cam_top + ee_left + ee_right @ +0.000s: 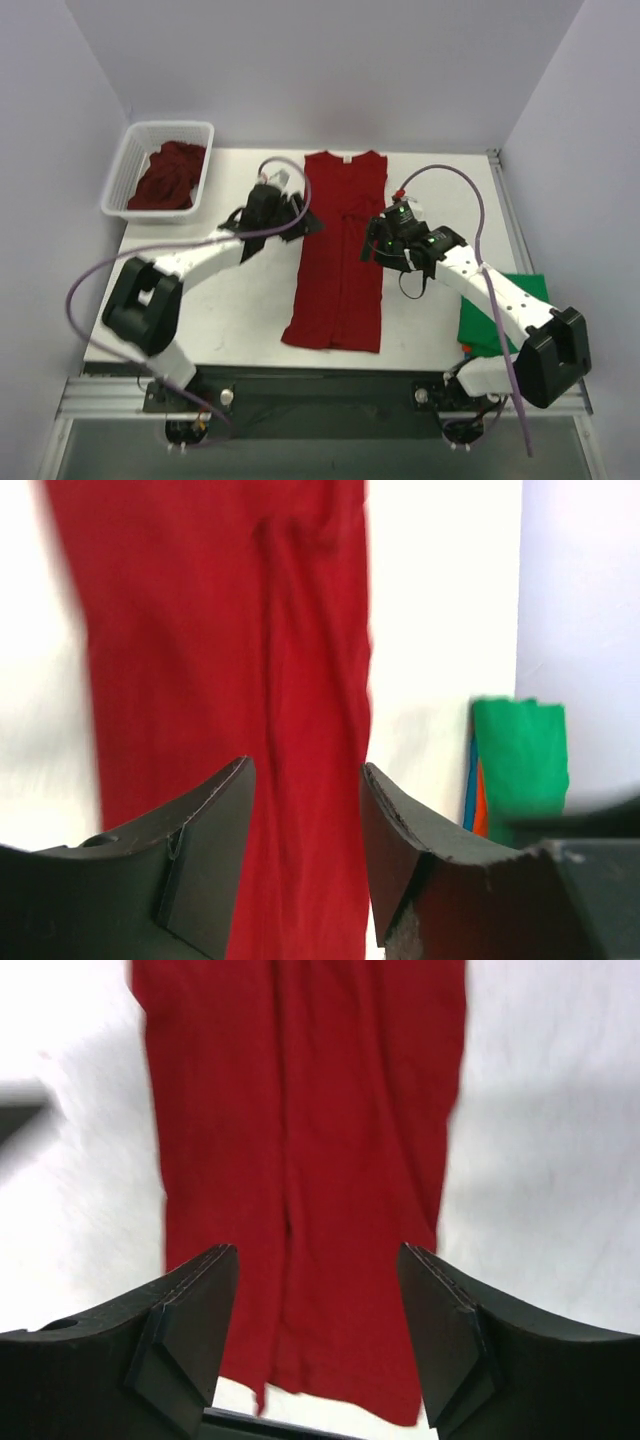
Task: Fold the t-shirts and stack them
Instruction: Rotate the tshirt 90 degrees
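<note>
- The shirt (337, 255) lies flat in the middle of the table (240, 320). The collar points to the top of the frame and the hem to the bottom. It's deep red and already narrowed into a long strip, with no sleeves sticking out.
- The left gripper (305, 815) sits by the strip's left edge, up toward the collar end. Its fingers are spread with nothing between them.
- The right gripper (315, 1305) is at the strip's right edge, a bit lower in the frame. Its fingers are spread too and it's also empty.
- Biggest risk, probably: the strip is layered. A pinch that catches only the top layer would peel the side fold open instead of lifting the lot.
- The grippers aren't level with each other along the strip, so a crosswise fold started from there could come out skewed.
- The strip flares wider at the hem and has a crease down the middle. The edges likely won't line up neatly when it's doubled over.
- The cloth looks soft and limp, so it'll sag and drag. A quick lift could bunch it.
- The stack (503, 312), green on top, sits at lower right, partly under the right arm. A swing that way could nudge it.
- A red heap (168, 175) sits in the basket (125, 175) at upper left.
</note>
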Controlling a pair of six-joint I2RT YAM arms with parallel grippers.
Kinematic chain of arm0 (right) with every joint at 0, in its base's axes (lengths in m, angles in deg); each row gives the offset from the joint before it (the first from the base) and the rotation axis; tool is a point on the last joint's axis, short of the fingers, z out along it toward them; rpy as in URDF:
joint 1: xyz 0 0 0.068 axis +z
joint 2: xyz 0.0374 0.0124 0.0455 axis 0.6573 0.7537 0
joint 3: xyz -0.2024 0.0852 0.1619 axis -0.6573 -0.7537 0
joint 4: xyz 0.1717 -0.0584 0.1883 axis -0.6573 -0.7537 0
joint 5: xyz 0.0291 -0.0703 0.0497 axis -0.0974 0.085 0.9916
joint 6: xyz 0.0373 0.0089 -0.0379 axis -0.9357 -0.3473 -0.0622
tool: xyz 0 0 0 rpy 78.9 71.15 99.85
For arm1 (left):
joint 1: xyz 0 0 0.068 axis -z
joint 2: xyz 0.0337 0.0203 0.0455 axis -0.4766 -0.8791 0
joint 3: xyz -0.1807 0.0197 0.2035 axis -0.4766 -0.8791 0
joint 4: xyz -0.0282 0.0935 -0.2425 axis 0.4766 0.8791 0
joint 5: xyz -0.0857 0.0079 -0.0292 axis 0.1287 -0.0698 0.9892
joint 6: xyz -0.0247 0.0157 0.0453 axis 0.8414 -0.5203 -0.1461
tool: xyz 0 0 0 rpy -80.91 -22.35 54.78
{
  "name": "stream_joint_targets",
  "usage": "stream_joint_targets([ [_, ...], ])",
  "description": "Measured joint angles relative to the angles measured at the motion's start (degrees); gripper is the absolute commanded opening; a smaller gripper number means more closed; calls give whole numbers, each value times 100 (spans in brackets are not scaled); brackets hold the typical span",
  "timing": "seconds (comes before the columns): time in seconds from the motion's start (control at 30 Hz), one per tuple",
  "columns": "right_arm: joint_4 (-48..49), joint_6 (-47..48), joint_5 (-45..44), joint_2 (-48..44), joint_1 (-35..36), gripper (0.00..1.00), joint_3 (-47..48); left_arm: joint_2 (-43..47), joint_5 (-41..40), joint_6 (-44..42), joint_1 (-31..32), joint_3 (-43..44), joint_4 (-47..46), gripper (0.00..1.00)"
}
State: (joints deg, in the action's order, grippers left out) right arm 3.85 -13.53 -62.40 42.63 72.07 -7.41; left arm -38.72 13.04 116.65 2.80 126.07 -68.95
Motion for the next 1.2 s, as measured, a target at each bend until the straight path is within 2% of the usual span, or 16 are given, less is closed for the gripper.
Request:
stream_joint_targets([
  [0.17, 85, -560, -83, -1252, 603, 60, -2072, -1843, 621, -516, -109, 1722, -546, 56],
  [0.3, -26, -1165, -153, -1856, 1279, 60, -3191, -2973, 984, -861, -144, 2822, -514, 56],
  [0.37, -52, -1464, -190, -2037, 1604, 60, -3464, -3416, 1113, -981, -179, 3176, -472, 56],
  [0.5, -42, -2006, -343, -2120, 2260, 60, -3637, -3873, 1241, -1069, -293, 3357, -326, 56],
  [0.7, 238, -2529, -531, -1661, 2726, 57, -3689, -4214, 1314, -1126, -400, 3536, -155, 54],
  [0.8, 420, -2645, -640, -1502, 2730, 43, -3716, -4229, 1305, -1126, -400, 3563, -146, 54],
  [0.83, 450, -2656, -667, -1456, 2730, 28, -3709, -4240, 1307, -1121, -402, 3563, -149, 54],
  [0.93, 503, -2667, -726, -1342, 2728, 14, -3685, -4258, 1314, -1113, -402, 3587, -153, 54],
  [1.03, 374, -2594, -750, -1338, 2723, 7, -3598, -4275, 1314, -1099, -404, 3615, -144, 54],
  [1.2, -243, -2363, -732, -1720, 2708, 7, -3224, -4323, 1292, -1104, -411, 3779, 83, 53],
])
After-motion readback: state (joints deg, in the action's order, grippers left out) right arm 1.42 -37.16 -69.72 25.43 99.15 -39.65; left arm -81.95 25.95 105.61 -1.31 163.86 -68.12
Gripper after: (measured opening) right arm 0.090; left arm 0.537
